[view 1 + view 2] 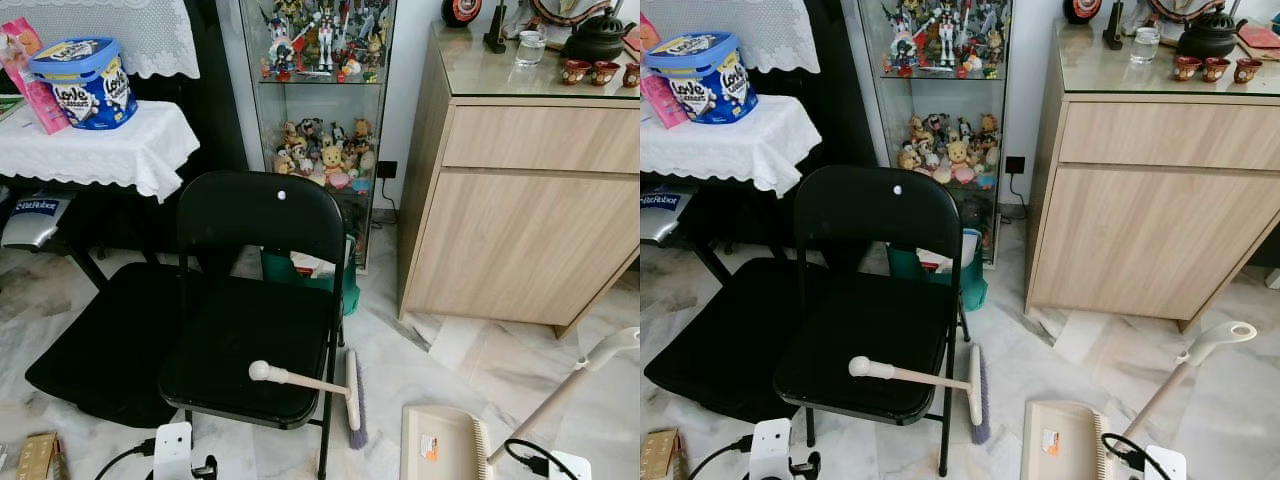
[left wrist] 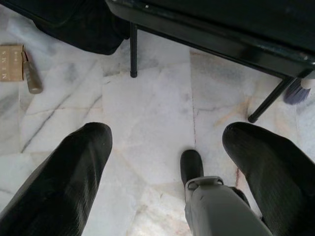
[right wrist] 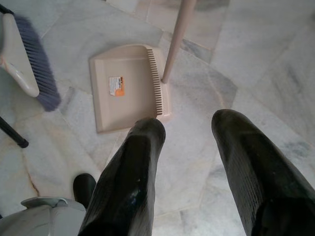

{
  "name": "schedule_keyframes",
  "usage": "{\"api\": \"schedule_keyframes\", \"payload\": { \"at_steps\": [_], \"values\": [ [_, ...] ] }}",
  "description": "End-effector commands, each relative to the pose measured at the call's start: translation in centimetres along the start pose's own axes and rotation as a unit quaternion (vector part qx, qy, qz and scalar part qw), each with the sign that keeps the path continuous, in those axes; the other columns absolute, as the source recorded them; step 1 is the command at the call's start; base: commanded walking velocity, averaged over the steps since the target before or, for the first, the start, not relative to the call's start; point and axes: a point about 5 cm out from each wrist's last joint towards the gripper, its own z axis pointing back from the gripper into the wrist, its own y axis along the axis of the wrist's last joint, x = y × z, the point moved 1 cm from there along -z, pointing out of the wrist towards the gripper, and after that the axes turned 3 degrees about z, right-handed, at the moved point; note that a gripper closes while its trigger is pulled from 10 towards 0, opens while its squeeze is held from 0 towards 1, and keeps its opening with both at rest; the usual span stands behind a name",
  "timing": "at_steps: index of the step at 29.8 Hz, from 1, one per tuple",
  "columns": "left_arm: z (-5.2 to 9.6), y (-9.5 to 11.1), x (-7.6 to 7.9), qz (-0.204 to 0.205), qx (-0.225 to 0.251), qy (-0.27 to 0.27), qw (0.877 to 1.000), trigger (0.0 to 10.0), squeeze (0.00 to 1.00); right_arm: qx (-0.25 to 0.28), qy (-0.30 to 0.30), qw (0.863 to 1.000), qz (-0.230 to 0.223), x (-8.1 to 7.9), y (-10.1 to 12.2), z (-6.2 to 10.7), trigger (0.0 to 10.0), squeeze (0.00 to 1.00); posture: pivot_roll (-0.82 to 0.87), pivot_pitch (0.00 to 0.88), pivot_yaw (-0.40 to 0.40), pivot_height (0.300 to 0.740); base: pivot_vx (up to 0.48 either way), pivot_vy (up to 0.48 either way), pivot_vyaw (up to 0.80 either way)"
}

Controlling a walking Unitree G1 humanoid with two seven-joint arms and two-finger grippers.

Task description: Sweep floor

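Your marble floor point(image 1: 440, 370) carries: black folding chair point(image 1: 255, 330), brush point(image 1: 352, 392) leaning on its seat, bristles down; beige dustpan point(image 3: 129, 87) just ahead of your right hand point(image 3: 189, 147); small box point(image 2: 11, 62) beyond your left hand point(image 2: 165, 162).

Left gripper point(image 2: 165, 162): 2 long black fingers point(image 2: 69, 182) with a finely ribbed, matte surface, broad and rounded at the tips, set wide apart. Right gripper point(image 3: 187, 147): 2 black fingers point(image 3: 133, 182) of the same ribbed make, slightly glossy, with faint pale specks on one; also apart. Foot point(image 2: 191, 164): a rounded black toe cap shows beneath each wrist. Leg shell point(image 2: 221, 209): smooth silver-grey casing with a raised rim at its upper edge. In the head views, white housings point(image 1: 172, 447) with black cables point(image 1: 525, 452) sit at the lower edge.
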Motion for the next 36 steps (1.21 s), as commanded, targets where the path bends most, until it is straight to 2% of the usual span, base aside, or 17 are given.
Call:
{"api": "schedule_keyframes", "payload": {
  "at_steps": [1,8,20,31,36],
  "values": [
    [0.2,-0.8,-0.4,-0.011,-0.017,0.002,1.000,10.0,0.00,-0.004,0.007,1.000,-0.001,-0.6,-0.1,0.0,10.0,0.00,-0.24,0.000,0.033,0.740,0.000,0.000,0.00],
    [0.2,-1.0,-0.9,-0.016,-0.023,0.004,1.000,10.0,0.00,-0.013,0.007,1.000,-0.018,-1.2,-0.8,0.2,10.0,0.00,-0.26,0.000,0.065,0.740,0.000,0.000,0.00],
    [0.0,-0.5,-0.5,-0.017,-0.017,0.000,1.000,10.0,0.00,-0.024,0.010,1.000,-0.014,-1.1,-1.4,0.3,10.0,0.00,-0.26,0.000,0.061,0.740,0.000,0.000,-0.77],
    [0.2,-1.0,-0.8,-0.014,-0.025,0.006,1.000,10.0,0.00,-0.027,0.011,0.999,-0.021,-1.0,-1.6,0.3,10.0,0.00,-0.26,0.000,0.051,0.740,0.000,0.000,-0.80],
    [0.2,-1.0,-1.0,-0.018,-0.027,0.007,0.999,10.0,0.00,-0.026,0.010,1.000,-0.015,-1.0,-1.5,0.3,10.0,0.00,-0.26,0.000,0.052,0.740,0.000,0.000,0.00]
  ]
}}
